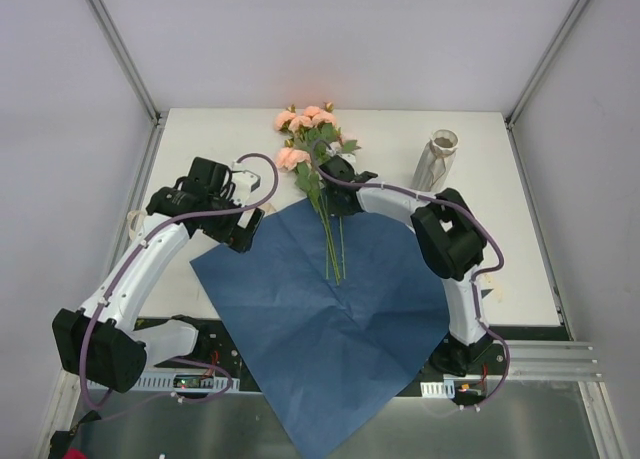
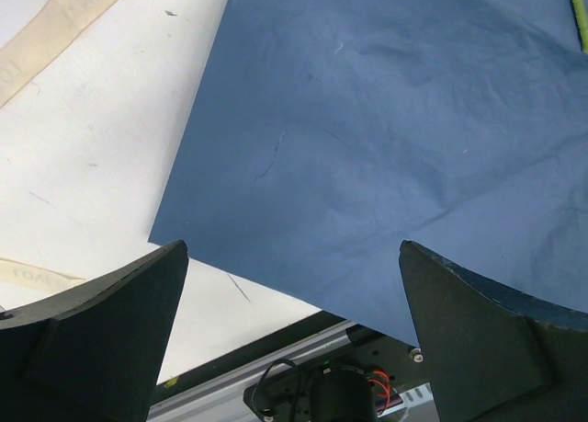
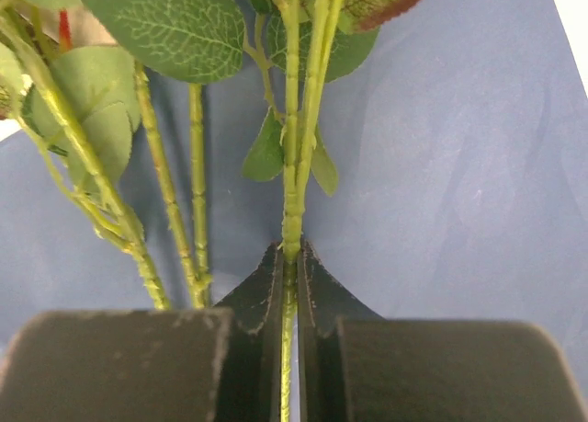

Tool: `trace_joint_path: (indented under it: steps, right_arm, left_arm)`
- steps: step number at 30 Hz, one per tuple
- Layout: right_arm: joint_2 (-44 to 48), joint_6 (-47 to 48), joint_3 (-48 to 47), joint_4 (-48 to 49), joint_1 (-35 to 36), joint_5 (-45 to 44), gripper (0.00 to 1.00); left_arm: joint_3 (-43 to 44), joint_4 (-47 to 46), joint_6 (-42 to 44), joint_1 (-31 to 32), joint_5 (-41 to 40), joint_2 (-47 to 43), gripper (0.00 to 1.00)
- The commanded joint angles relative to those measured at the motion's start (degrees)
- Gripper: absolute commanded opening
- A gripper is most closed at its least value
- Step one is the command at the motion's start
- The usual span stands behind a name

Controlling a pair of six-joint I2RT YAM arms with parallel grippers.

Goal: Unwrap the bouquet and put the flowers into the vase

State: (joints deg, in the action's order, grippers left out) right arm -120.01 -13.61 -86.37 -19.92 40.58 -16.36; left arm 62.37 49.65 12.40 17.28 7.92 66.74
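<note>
The bouquet lies undone: its blue paper (image 1: 330, 319) is spread flat on the table, and the flowers (image 1: 305, 131) rest with peach-pink blooms at the back and long stems (image 1: 331, 244) running onto the sheet. My right gripper (image 1: 333, 191) sits over the stems just below the leaves. In the right wrist view the right gripper (image 3: 289, 256) is shut on one green stem (image 3: 292, 165), with other stems (image 3: 175, 229) loose to its left. The off-white crinkled vase (image 1: 436, 159) stands upright at the back right. My left gripper (image 2: 294, 256) hangs open above the paper's left corner (image 2: 386, 119), holding nothing.
Strips of cream ribbon (image 2: 64, 22) lie on the white tabletop left of the paper. The sheet's near corner hangs over the front rail (image 1: 330, 419) between the arm bases. Grey walls and metal frame posts (image 1: 120, 49) enclose the table.
</note>
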Motion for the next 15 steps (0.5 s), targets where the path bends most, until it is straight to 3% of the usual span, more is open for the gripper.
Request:
trace_joint_path:
  steps: [1,10,15]
  right_arm:
    - [6.52,-0.11,2.69,2.77,2.66,-4.89,0.01]
    - [24.98,2.09,10.25,7.61,9.78,-17.54,0.01]
    - [35.44,12.87,11.31,14.28,13.03,-22.65,0.01]
  left_arm:
    - [-0.93,0.01,0.86,0.3,-1.68,-2.49,0.99]
    - [-1.29,1.15,1.22,0.3,0.51,-2.66,0.99]
    - [-0.58,1.24,2.01,0.3,0.86,-3.81,0.99]
